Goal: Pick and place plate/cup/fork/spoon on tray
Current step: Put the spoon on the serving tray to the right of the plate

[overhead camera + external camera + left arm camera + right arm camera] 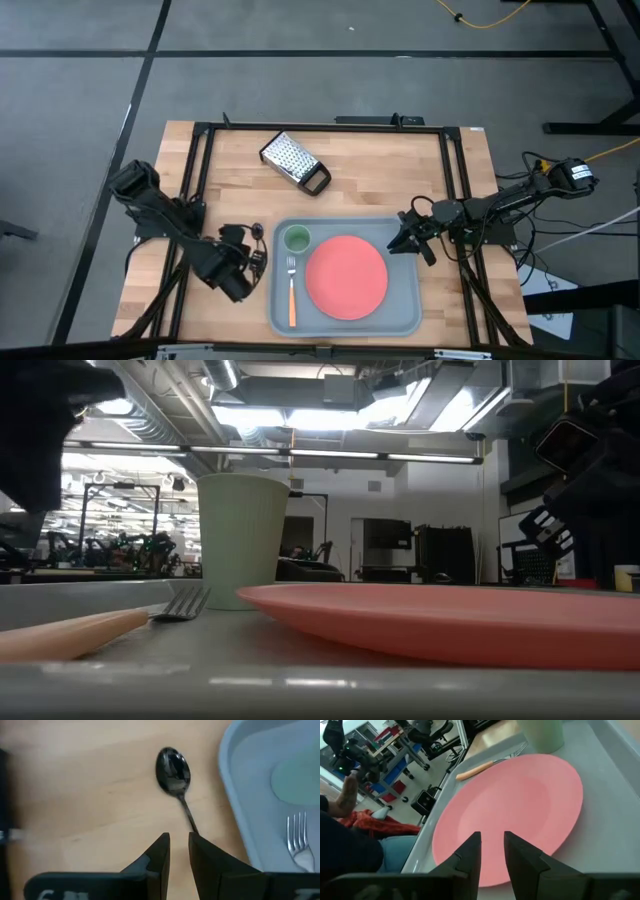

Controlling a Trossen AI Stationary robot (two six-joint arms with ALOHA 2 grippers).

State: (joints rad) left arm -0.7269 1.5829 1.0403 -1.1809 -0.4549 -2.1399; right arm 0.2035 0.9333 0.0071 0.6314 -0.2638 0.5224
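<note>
The grey-blue tray (400, 320) lies at the table's near middle. On it rest the pink-red plate (346, 277), the green cup (297, 239) at its far left corner and the orange-handled fork (291, 292) at its left. The dark spoon (173, 767) lies flat on the wood just left of the tray. My left gripper (179, 845) is at the spoon's handle end, its fingers nearly together. My right gripper (492, 845) is over the tray's right edge, above it, fingers nearly together and empty; it also shows in the high view (405, 240). My left gripper: I cannot tell whether it touches the spoon. In the left wrist view the handle (189, 817) runs up to one fingertip (200, 842) and its end is hidden behind it, not in the gap between the fingers.
A perforated metal grater with a black handle (295, 162) lies at the table's far middle. Bare wood shows left of the tray and along the far side. A person's hand (347, 795) and leg (390, 855) show beyond the table in the right wrist view.
</note>
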